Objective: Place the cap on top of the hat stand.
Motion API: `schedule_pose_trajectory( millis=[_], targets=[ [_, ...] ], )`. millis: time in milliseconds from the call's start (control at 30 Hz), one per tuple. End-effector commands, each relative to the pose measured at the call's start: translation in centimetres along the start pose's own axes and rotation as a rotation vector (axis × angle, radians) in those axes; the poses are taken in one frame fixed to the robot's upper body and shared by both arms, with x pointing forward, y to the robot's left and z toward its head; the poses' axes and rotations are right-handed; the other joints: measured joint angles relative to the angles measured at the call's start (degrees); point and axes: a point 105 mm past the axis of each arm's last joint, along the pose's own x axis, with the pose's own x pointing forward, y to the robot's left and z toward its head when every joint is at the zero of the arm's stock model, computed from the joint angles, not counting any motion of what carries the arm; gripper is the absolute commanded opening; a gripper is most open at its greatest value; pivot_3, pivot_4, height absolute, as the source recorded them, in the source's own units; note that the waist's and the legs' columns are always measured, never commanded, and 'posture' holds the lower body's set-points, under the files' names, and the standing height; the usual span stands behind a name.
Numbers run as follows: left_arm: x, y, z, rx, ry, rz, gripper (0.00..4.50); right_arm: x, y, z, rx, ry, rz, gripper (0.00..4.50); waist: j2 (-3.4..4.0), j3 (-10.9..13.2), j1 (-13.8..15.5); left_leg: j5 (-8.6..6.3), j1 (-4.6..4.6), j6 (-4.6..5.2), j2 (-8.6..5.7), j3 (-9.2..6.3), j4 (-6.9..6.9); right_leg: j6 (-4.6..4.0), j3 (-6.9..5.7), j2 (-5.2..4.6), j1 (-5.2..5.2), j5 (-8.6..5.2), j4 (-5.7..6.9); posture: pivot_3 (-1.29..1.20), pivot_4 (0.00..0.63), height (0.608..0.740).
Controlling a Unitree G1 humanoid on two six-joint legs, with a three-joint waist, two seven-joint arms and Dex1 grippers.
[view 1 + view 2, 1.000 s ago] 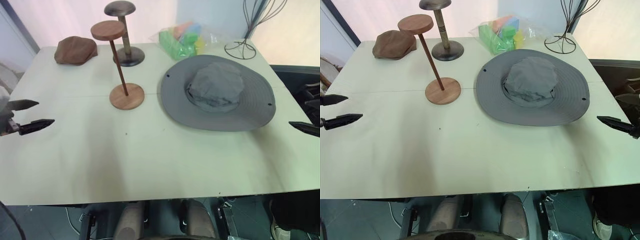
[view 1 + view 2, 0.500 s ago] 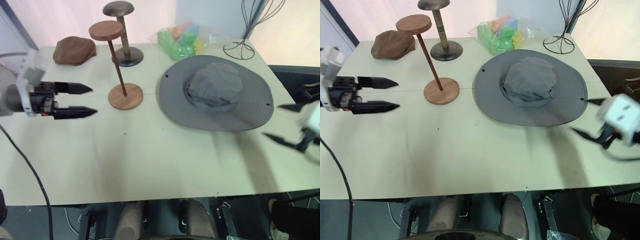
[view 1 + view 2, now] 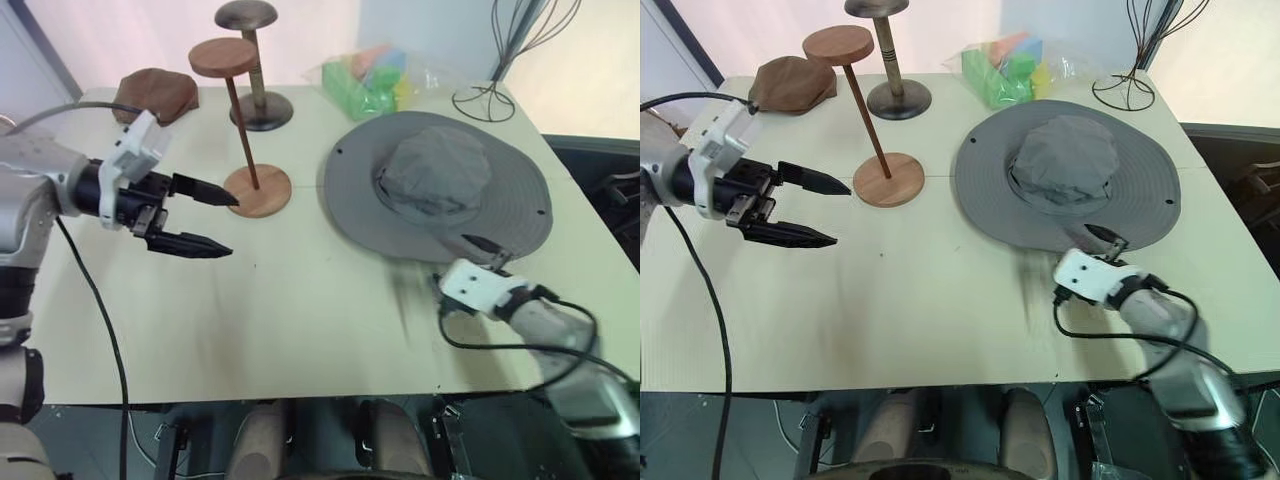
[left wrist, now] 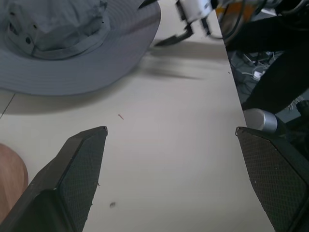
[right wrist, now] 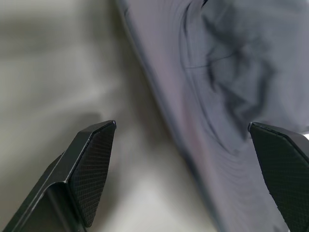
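Note:
The cap, a wide-brimmed grey sun hat, lies flat on the table's right half. Left of it the reddish-brown hat stand stands upright, with its bare disc top and its round base. My left gripper is open and points right, just left of the stand's base and apart from it. In the left wrist view the left gripper holds nothing and the cap lies ahead. My right gripper is open at the cap's near brim, one fingertip over the brim's edge.
A small brown flat cap lies at the back left. A dark metal stand stands right behind the wooden one. A clear bag of coloured pieces and a black wire stand are at the back right.
My left gripper has swung right from the table's left edge to beside the stand's base. My right gripper has come in from the right edge to the cap's near brim.

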Motion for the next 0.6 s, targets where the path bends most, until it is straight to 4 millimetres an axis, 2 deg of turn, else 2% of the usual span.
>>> schedule_pose_trajectory(
  millis=[33, 100, 200, 433, 533, 600],
  targets=[
    [-0.1, 0.1, 1.1, 0.056, -0.001, 0.012, 4.48, 2.3, 0.3, -1.3, -0.020, 0.046, -0.044, 4.50, -0.18, 0.0, -0.2, 0.00, 0.05, 0.00, 0.01, 0.00, 0.01, 0.00, 0.00, 0.02, 0.04, 0.00, 0.01, 0.00, 0.150, 0.740],
    [-0.1, 0.1, 1.1, 0.060, -0.004, 0.014, 4.48, 3.0, 0.5, -2.1, -0.024, 0.066, -0.052, 4.50, -0.25, 0.0, -0.3, 0.00, 0.08, 0.00, 0.02, -0.02, 0.01, 0.00, 0.00, 0.03, 0.07, 0.01, 0.01, 0.00, 0.150, 0.740],
    [-0.1, 0.1, 1.1, 0.063, -0.005, 0.022, 4.50, 3.4, 0.6, -2.6, 0.033, 0.074, -0.057, 3.67, -0.35, -0.1, -0.2, 0.00, 0.12, 0.00, 0.03, -0.04, 0.01, 0.00, 0.00, 0.04, 0.13, 0.01, 0.01, 0.00, 0.150, 0.740],
    [-0.3, 0.0, 0.8, 0.053, -0.009, 0.039, 4.50, 3.0, -0.2, -1.4, 0.174, 0.015, -0.053, 0.14, -0.35, -0.1, 0.1, 0.00, 0.10, 0.00, 0.02, -0.04, 0.04, 0.00, 0.00, 0.02, 0.15, 0.01, 0.01, 0.00, 0.150, 0.740],
    [-0.3, 0.1, 0.7, 0.045, -0.017, 0.051, 4.50, 2.6, -0.8, 0.9, 0.431, -0.081, -0.037, 0.05, -0.36, -0.1, 0.0, 0.00, 0.10, 0.00, 0.04, -0.06, 0.02, 0.00, 0.00, 0.06, 0.14, 0.01, 0.02, 0.00, 0.150, 0.740],
    [-0.4, 0.1, 0.7, 0.040, -0.032, 0.070, 4.50, 2.0, -2.6, 2.9, 0.578, -0.176, -0.043, 0.05, -0.34, 0.0, -0.1, 0.01, 0.10, 0.00, 0.05, -0.07, 0.01, 0.00, -0.01, 0.06, 0.12, 0.01, 0.06, 0.00, 0.150, 0.740]
  ],
)
